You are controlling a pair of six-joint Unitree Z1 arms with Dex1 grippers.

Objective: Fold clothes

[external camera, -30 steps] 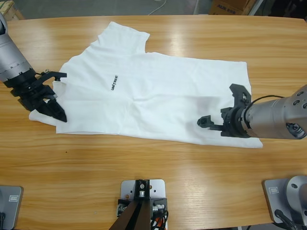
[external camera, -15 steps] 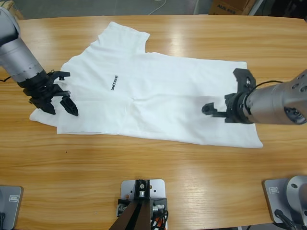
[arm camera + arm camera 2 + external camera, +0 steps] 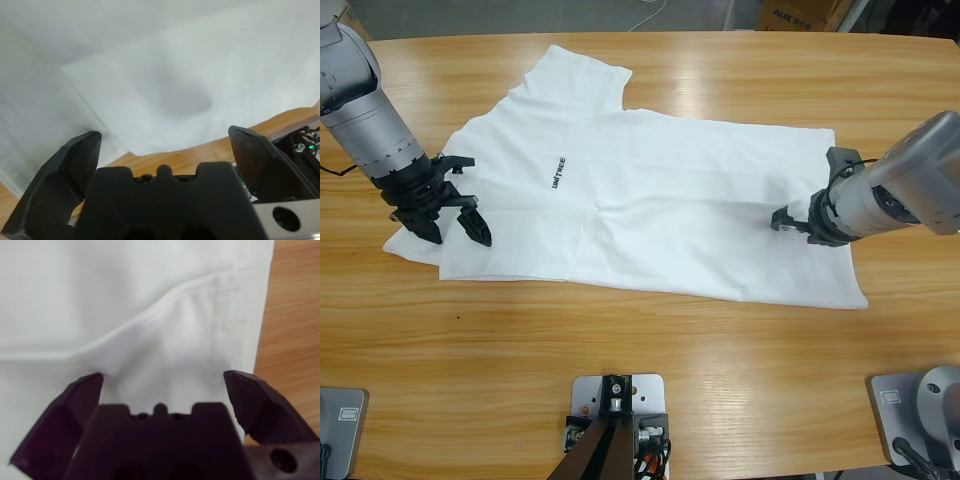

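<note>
We see a plain white cotton T-shirt (image 3: 650,200) lying flat on the wooden desk (image 3: 720,360), its weave fine and soft, with a few shallow creases and small black chest lettering (image 3: 557,174). One short sleeve (image 3: 582,72) points to the far edge.

Our left end effector (image 3: 450,222) has its black jaws spread wide and holds nothing. In the left wrist view (image 3: 165,150) white cloth fills the space ahead of the jaws, a folded edge running between them and a strip of bare wood just beneath.

Our right end effector (image 3: 807,205) is also wide open and empty, poised over the shirt's hem end. In the right wrist view (image 3: 162,385) a raised crease curves across the cloth ahead of the jaws, and bare desk shows beyond the right jaw.
</note>
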